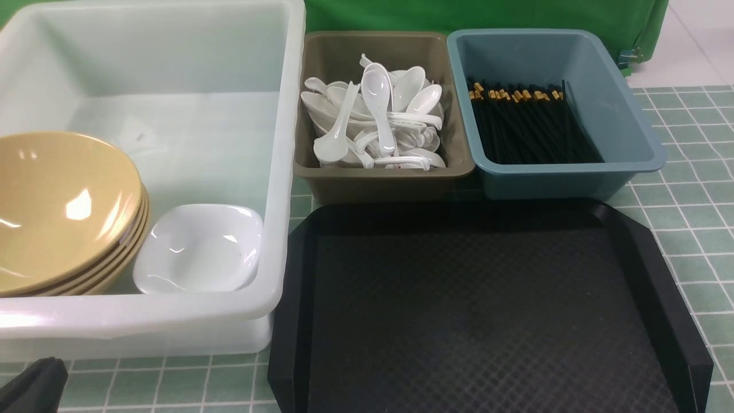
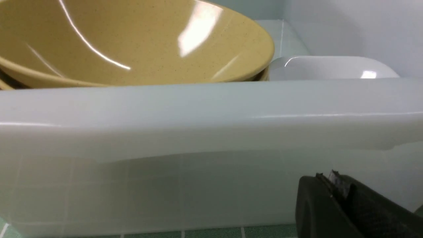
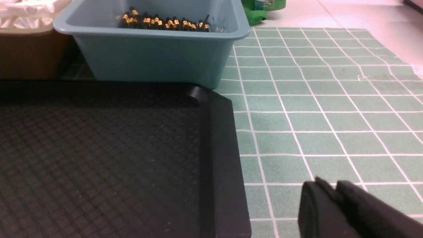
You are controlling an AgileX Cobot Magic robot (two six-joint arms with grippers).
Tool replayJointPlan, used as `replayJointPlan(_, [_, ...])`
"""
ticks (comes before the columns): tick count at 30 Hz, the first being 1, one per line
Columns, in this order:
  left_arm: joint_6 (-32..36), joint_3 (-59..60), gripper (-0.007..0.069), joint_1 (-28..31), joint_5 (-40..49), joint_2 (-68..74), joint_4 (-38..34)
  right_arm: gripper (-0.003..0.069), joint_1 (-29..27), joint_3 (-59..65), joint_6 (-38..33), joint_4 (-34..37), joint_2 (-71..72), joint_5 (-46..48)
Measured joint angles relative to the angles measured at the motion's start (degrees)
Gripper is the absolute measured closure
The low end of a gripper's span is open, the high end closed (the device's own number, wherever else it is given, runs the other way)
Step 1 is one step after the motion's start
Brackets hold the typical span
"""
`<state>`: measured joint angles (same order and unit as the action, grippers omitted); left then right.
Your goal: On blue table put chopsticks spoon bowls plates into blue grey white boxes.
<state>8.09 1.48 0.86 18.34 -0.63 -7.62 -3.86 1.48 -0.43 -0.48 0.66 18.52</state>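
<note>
Left gripper point(image 2: 333, 185): matte black, blunt rounded fingers, a thin grey strip with a ragged top edge sandwiched between them. Right gripper point(image 3: 335, 193): same matte black, two rounded, slightly grainy fingers point(image 3: 357, 208).

The bowls point(image 1: 57, 206) are shiny and smooth. The plates point(image 1: 200, 246) and spoons point(image 1: 375, 117) are shiny white. The white box point(image 1: 172, 115) is shiny plastic. The black tray point(image 1: 476, 310) looks dull and bumpy. The green cloth point(image 1: 487, 17) looks soft.
</note>
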Motion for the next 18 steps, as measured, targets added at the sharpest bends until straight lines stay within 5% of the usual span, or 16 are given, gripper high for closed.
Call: replayJointPlan(18, [1.5, -0.1, 0.0622, -0.1, 0.1, 0.0, -0.7, 0.0524, 0.0, 0.0, 0.0, 0.0, 0.0, 0.0])
